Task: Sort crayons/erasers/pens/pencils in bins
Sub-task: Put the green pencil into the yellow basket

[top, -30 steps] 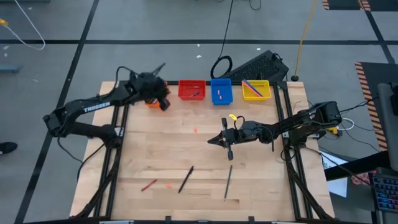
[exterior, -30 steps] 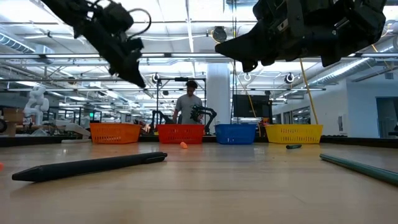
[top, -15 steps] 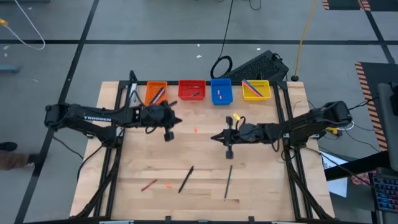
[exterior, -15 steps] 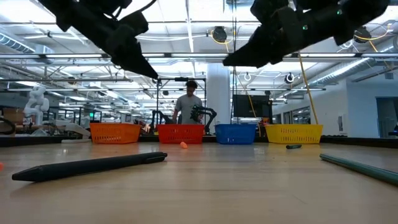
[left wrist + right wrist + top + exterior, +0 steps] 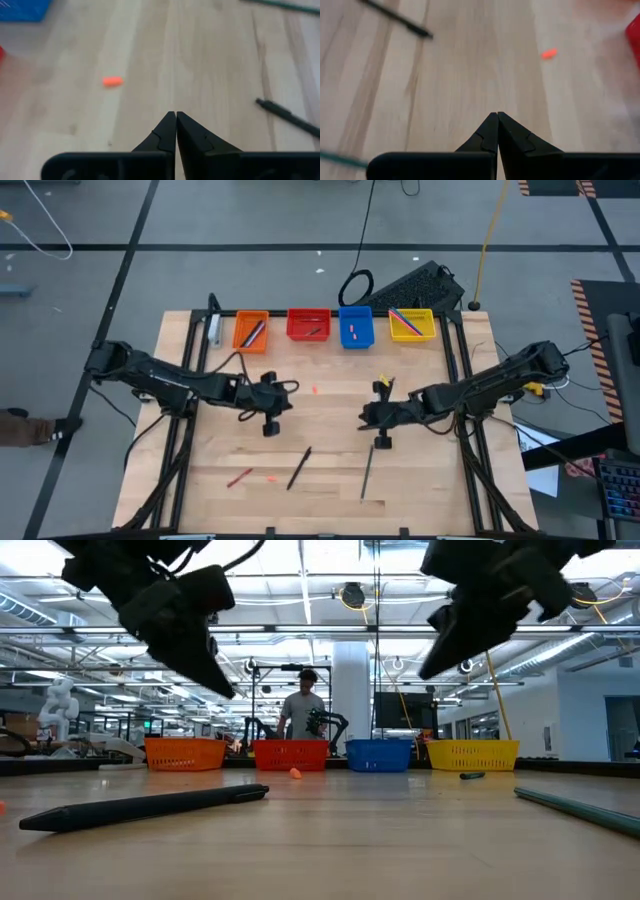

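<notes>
Crayons, pens and pencils, a few are loose on the table [image 5: 420,480], so I'll place everything off the dark green pencil [image 5: 367,473] near the front edge. It lies lengthwise front-to-back, and the right gripper [image 5: 381,442] hangs just behind its far end, fingers pinched together with nothing in them (the right wrist view shows the tips touching). That's the relation that matters: the pencil runs away from that claw toward the front of the table, so I'd guess the right arm is the one to take it, after opening and dropping down across the shaft.

Left of the green pencil is a black pen [image 5: 299,467], tilted, then a red crayon [image 5: 238,477] further left with a tiny eraser [image 5: 272,477] between them. The left gripper [image 5: 269,427] hovers behind the black pen, also closed and empty, so that arm is nearer those.

Further back there's another eraser [image 5: 313,390] between the arms, and at the far edge the bins: orange [image 5: 250,331], red [image 5: 308,325], blue [image 5: 355,327], yellow [image 5: 411,324].
</notes>
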Controlling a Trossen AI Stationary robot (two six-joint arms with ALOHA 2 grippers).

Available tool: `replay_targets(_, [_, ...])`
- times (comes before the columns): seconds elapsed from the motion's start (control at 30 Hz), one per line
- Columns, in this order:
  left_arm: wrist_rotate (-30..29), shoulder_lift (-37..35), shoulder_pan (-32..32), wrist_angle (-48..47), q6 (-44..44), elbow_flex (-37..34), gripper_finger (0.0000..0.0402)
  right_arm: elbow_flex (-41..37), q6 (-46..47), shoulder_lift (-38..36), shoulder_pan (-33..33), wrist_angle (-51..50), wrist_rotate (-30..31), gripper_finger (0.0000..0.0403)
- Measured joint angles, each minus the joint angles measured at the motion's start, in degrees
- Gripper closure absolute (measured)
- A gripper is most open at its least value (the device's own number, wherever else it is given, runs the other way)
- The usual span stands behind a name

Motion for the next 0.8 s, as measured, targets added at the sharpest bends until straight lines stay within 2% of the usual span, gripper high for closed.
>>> replay_targets(0.1, [0.1,2.4,-0.9,0.7,-1.4,0.0,0.0381,1.9,2.0,0.0,1.4,-6.5,-0.4,0.0401])
replay_targets(0.17, [0.7,3.4,-1.2,1.2,-2.6,0.0,0.0381,2.7,3.4,0.0,2.1,-9.8,-3.0,0.0401])
replay_targets(0.33, [1.4,4.5,-1.2,2.6,-4.9,0.0,0.0381,4.4,4.7,0.0,4.8,-14.6,-4.8,0.0401])
replay_targets(0.53, [1.6,4.6,-1.5,2.7,-5.8,0.0,0.038,4.5,3.8,0.9,7.2,-14.9,-6.6,0.0401])
replay_targets(0.63, [1.6,4.6,-1.6,2.7,-5.4,0.0,0.038,4.5,1.3,3.4,7.2,-12.9,-9.6,0.04])
replay_targets(0.8, [1.6,4.6,-1.6,2.7,-4.8,0.0,0.038,6.3,-6.1,9.8,7.2,-12.9,-15.5,0.0365])
